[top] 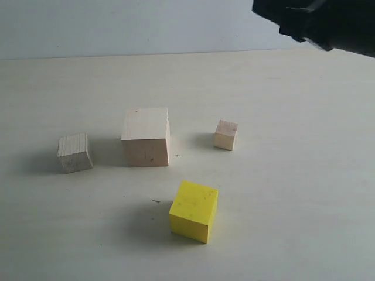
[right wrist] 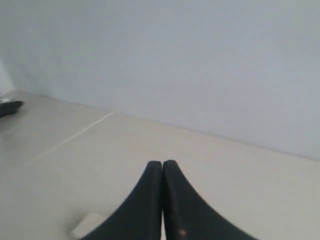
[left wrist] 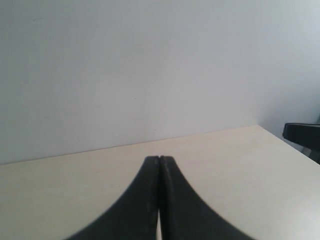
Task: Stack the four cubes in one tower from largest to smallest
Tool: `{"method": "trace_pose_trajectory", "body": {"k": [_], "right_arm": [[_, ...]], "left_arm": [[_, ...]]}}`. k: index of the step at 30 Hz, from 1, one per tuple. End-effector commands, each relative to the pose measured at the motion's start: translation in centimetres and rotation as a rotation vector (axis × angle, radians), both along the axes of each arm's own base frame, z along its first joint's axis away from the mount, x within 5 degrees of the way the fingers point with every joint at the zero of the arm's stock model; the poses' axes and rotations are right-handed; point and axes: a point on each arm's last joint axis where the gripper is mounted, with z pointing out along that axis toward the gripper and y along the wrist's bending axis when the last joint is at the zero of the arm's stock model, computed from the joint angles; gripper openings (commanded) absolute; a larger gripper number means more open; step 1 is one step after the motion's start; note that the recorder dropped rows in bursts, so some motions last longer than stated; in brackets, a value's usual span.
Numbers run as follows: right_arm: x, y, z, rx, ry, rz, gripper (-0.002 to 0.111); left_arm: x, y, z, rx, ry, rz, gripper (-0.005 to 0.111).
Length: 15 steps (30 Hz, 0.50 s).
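Four cubes stand apart on the pale table [top: 293, 193] in the exterior view. The largest pale wood cube [top: 146, 137] is in the middle. A medium pale wood cube [top: 74, 153] sits to its left, the smallest pale wood cube [top: 226, 135] to its right. The bright yellow cube [top: 194, 211] is nearest the front. My left gripper [left wrist: 159, 158] is shut on nothing, high over bare table. My right gripper [right wrist: 162, 162] is shut and empty too; the top of a pale cube [right wrist: 87, 224] shows beside its fingers.
A black arm part [top: 319, 23] hangs at the top right of the exterior view. A plain wall [top: 117, 26] runs behind the table. A dark arm part [left wrist: 302, 135] shows at the table edge in the left wrist view.
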Motion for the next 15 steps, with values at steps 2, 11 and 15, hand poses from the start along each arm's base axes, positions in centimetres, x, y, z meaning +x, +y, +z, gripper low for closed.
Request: {"method": "trace_pose_trajectory", "body": {"k": [2,11,15], "right_arm": [[1.5,-2.0,-0.8,-0.382,-0.128,-0.211,0.000],[0.6,-4.2,-4.7,-0.729,0.021,-0.274,0.000],[0.8,-3.5,-0.3,-0.284,0.062,-0.375,0.000]], "left_arm": [[0.0,0.1,0.1,-0.021,-0.016,0.011,0.000],[0.1,0.2,0.2,0.032,-0.061,0.024,0.000],[0.1,0.3,0.2,0.055,-0.073,0.026,0.000]]}}
